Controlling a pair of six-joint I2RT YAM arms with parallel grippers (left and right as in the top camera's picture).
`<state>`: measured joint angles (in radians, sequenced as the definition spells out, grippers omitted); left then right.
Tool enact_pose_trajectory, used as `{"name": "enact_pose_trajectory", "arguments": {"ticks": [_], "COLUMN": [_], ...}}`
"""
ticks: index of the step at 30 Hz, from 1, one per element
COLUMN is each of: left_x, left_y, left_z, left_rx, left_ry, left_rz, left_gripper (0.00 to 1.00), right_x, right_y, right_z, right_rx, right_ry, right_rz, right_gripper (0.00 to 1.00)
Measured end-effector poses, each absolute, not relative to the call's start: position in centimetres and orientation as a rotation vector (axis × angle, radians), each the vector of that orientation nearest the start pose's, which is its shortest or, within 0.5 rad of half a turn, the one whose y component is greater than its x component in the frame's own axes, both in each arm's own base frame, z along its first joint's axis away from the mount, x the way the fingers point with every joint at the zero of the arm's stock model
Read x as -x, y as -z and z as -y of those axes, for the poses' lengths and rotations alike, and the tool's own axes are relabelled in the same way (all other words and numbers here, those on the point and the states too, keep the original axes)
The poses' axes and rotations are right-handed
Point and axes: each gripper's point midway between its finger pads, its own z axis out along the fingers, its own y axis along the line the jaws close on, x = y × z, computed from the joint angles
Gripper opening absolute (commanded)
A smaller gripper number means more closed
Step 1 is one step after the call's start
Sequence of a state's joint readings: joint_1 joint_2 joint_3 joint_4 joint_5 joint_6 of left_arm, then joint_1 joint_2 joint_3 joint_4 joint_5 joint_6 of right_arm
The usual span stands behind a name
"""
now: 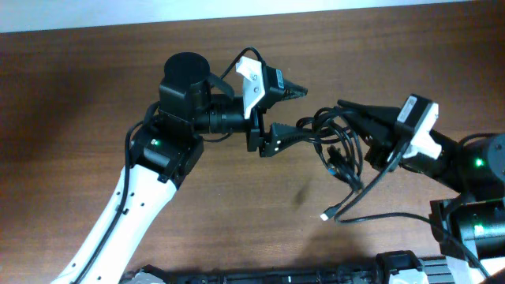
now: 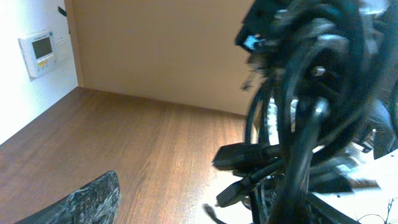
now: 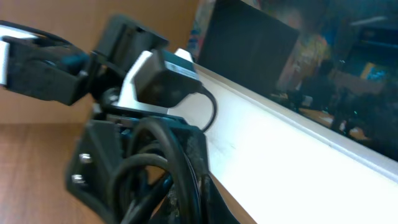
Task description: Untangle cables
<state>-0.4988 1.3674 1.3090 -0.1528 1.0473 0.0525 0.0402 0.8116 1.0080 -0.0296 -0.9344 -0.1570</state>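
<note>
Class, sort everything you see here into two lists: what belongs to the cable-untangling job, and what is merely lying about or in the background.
Belongs to the job: cables; left gripper; right gripper.
Merely there: table; wall panel; white ledge.

The work surface was a brown wood-grain table (image 1: pixel 71 118). A pale strip (image 1: pixel 237 12) bordered its far edge in the overhead view. In the left wrist view, a white wall (image 2: pixel 18 99) carried a small control panel (image 2: pixel 38 53) with a display, and a tan board (image 2: pixel 161 50) stood behind the table. In the right wrist view, a white ledge (image 3: pixel 292 162) ran beneath a dark, reflective screen (image 3: pixel 249 50).
</note>
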Motion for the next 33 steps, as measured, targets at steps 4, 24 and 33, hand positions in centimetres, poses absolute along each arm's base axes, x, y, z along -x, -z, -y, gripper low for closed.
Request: {"name": "enact_pose_trajectory", "arguments": {"ticks": [4, 24, 33], "left_x": [-25.1, -26.7, -28.5], "left_y": [-38.5, -37.7, -37.5], "left_z": [30.8, 31.0, 30.8], "left_rx": [-1.216, -1.151, -1.04], "left_ry": [1.255, 1.166, 1.095], "left_rz": [-1.385, -1.464, -1.543], "left_gripper": [0.82, 0.03, 0.12], "right_x": [-24.5, -23.8, -23.5], "right_y": [-43.7, -43.8, -43.8], "right_z": [-14.6, -15.2, -15.5], "right_rx": [0.867, 0.922, 0.947], "right_ry": [-0.552, -0.586, -0.605], "right_rz": [-1.231, -1.19, -1.176], "right_gripper": [0.04, 0.04, 0.04]}}
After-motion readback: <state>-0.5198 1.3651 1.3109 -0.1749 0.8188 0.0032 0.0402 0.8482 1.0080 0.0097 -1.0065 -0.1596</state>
